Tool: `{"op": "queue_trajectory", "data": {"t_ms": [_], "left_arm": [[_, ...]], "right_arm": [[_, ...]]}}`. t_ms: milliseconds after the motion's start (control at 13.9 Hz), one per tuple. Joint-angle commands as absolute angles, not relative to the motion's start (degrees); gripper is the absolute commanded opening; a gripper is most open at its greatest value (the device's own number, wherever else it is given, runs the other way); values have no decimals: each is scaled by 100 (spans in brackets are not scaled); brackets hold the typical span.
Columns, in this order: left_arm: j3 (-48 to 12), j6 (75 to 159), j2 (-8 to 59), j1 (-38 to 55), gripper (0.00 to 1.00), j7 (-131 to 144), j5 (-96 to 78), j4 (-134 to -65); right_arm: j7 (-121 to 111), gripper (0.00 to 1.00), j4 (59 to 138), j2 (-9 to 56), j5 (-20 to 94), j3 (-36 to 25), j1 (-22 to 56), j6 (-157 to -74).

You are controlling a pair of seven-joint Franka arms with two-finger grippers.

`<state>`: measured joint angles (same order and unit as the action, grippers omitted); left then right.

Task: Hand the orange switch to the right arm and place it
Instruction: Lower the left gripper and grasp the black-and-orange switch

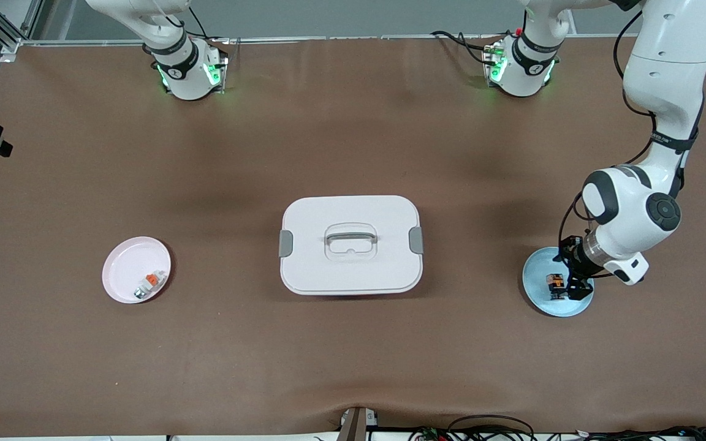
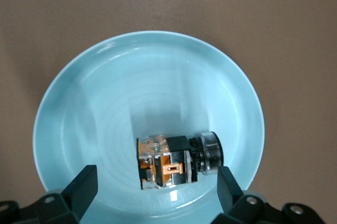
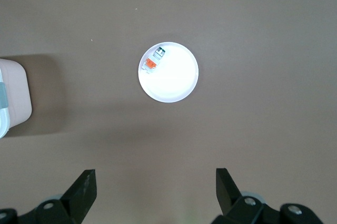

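The left pincer (image 1: 564,293) is down over the pale blue plate (image 2: 79,103) at the left arm's end of the counter (image 1: 353,343), its fingers (image 2: 84,184) spread wide and holding nothing, one on each side of the orange switch (image 2: 174,162). The switch lies on its side in the plate, amber-orange body and dark round cap in line between the fingers, and we see no contact with either yet. We judge this to be the first step, the pick-up ahead of the handover: the next move calls for us to close squarely on the body without nudging the cap, which looks apt to roll on the plate's smooth, sloping surface. The right pincer (image 3: 152,192) hangs high over the pink plate (image 1: 121,269) at the right arm's end, likewise wide open and empty, waiting. That plate holds a small white-grey piece with an orange tab (image 1: 149,283), which we must not mistake for our part. Between the two plates sits a white lidded box with a handle (image 1: 351,244); we expect the handover to happen above it, so the lift should clear its lid.
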<state>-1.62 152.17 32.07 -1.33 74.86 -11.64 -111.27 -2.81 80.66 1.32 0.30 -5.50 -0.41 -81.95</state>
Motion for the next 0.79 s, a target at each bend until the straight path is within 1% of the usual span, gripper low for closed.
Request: {"op": "queue_trajectory", "data": {"t_ms": [0,719], "left_arm": [[-132,15258,3366,-123,100,7444,-1195,-10899],[-132,15433,3726,-132,100,7427,-897,-10732]], "right_arm": [[-229,100,8077,97,105,-510,-105,-8165],[-237,100,8086,97,105,-510,-105,-8174]]}}
